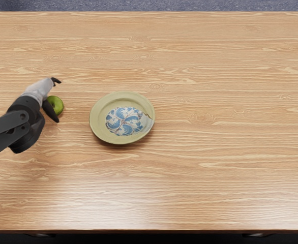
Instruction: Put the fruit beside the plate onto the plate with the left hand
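Left robot hand (43,92), fingers apart, at the green fruit (58,104) (partly hidden); closing off-centre could roll it away from the plate (97,115)

The left hand (39,93) covered the left side of the green fruit (57,105), so only its right part showed; whether the two touched could not be told. The left arm (6,128) ran off the picture's left edge. The table (215,168) was cut off at both sides.

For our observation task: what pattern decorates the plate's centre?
Blue-and-white swirls on the plate, head view.
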Robot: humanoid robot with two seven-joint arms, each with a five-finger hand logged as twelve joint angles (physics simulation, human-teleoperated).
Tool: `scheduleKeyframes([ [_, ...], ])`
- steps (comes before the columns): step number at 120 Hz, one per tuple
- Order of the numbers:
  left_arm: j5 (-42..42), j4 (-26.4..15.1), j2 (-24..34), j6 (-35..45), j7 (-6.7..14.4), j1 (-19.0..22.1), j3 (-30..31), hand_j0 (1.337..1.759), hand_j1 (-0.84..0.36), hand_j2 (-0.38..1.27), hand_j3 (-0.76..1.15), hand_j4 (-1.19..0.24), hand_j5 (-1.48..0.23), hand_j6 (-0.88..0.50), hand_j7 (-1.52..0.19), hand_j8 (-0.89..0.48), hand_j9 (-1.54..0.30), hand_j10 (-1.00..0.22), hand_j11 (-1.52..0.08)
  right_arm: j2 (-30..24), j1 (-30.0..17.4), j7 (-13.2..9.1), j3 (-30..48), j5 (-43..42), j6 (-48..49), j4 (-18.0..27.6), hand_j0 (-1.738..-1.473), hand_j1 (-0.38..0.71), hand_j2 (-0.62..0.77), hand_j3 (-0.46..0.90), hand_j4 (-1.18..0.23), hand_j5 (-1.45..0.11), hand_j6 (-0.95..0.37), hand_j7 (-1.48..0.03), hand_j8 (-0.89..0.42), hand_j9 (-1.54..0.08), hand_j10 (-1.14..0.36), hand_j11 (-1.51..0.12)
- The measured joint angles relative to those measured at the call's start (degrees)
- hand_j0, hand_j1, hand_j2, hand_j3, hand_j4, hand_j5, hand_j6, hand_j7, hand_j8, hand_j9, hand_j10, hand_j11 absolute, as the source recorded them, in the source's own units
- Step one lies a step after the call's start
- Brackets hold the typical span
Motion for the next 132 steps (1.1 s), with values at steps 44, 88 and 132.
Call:
scheduleKeyframes([
  [44, 0.1, 1.0, 0.0, 0.0, 0.0, -0.1, 1.6, 1.658, 0.02, 0.06, 0.00, -0.28, -0.36, -0.28, -0.36, -0.28, -0.36, -0.28, -0.36, 0.0, 0.0, 0.0, 0.0, 0.0, 0.0, 0.0, -1.658, -0.35, 0.00, 0.00, 0.00, 0.00, 0.00, 0.00, 0.00, 0.00, 0.00, 0.00],
  [88, 0.0, 1.5, -0.5, 0.0, 0.0, -0.3, 1.8, 1.658, -0.06, 0.07, 0.00, -0.35, -0.45, -0.35, -0.45, -0.35, -0.45, -0.35, -0.45, 0.0, 0.0, 0.0, 0.0, 0.0, 0.0, 0.0, -1.658, -0.35, 0.00, 0.00, 0.00, 0.00, 0.00, 0.00, 0.00, 0.00, 0.00, 0.00],
  [132, 0.0, 1.8, -0.8, 0.0, 0.0, -0.4, 1.8, 1.654, -0.12, 0.11, 0.06, -0.40, -0.52, -0.41, -0.52, -0.41, -0.52, -0.40, -0.52, 0.0, 0.0, 0.0, 0.1, 0.1, 0.0, 0.0, -1.658, -0.35, 0.00, 0.00, 0.00, 0.00, 0.00, 0.00, 0.00, 0.00, 0.00, 0.00],
])
